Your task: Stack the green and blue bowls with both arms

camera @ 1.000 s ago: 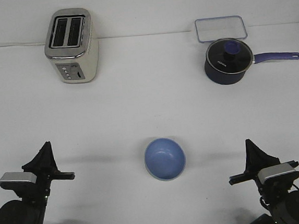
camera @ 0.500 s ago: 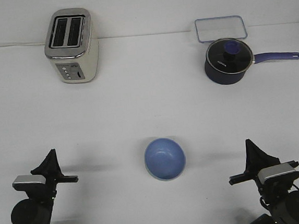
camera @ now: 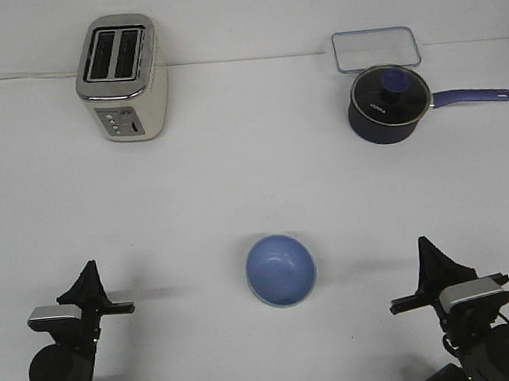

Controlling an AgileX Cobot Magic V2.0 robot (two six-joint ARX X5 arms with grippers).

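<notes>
The light blue bowl (camera: 281,269) sits upright on the white table (camera: 254,182), at the front middle. The pale green bowl does not show apart from it; I cannot tell whether it lies under the blue one. My left gripper (camera: 89,274) is at the front left, well to the left of the bowl, its fingers together in one point and holding nothing. My right gripper (camera: 426,251) is at the front right, about as far from the bowl on the other side, fingers together and empty.
A cream toaster (camera: 122,77) stands at the back left. A dark blue lidded saucepan (camera: 389,103) with a long handle stands at the back right, with a clear plastic container (camera: 376,48) just behind it.
My left arm has drawn in a little to the right and lower at the front left. The right arm and the blue bowl have not moved.
</notes>
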